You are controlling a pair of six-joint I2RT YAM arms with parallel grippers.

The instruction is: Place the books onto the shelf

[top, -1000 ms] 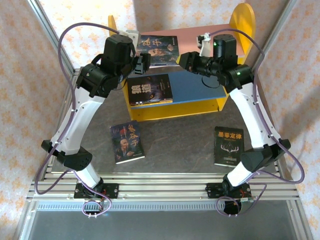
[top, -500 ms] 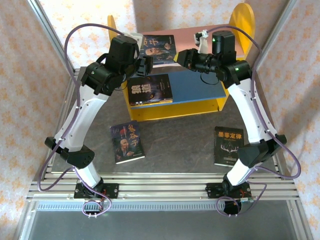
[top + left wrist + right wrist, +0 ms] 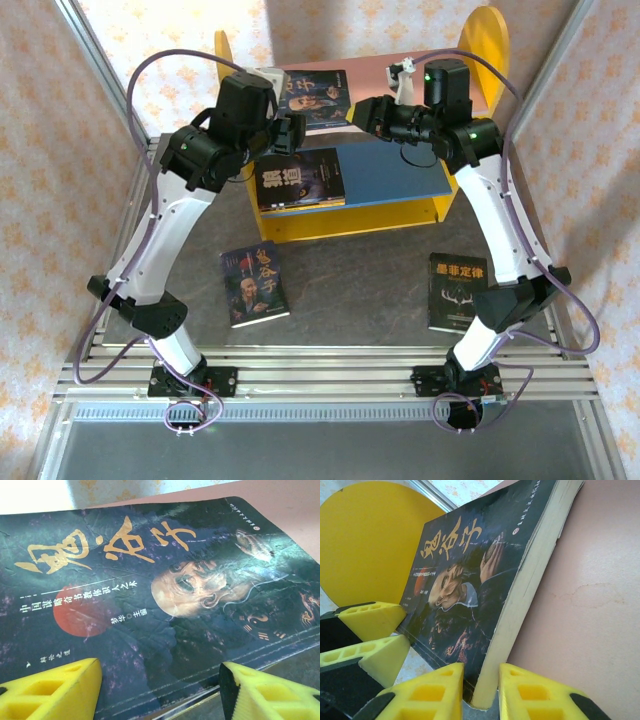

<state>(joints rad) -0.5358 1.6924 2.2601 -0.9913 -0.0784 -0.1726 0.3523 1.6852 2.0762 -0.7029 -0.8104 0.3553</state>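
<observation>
Top view: both arms reach to the shelf (image 3: 485, 45) at upper centre; left gripper (image 3: 290, 130) and right gripper (image 3: 362, 112) flank the top book (image 3: 318, 98) on the pink board (image 3: 375, 72). A second book (image 3: 300, 178) lies on the blue board (image 3: 400, 175). Left wrist view: fingers (image 3: 50, 690) apart at the top book's lower edge. Right wrist view: fingers (image 3: 440, 695) clamped on the top book's corner.

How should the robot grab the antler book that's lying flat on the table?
Probably by its left long edge, coming down from above. The antler book lies flat, cover up, so only its thin edges can be pinched. Bare table lies beside that edge, while the right arm's elbow crowds the other one.
</observation>
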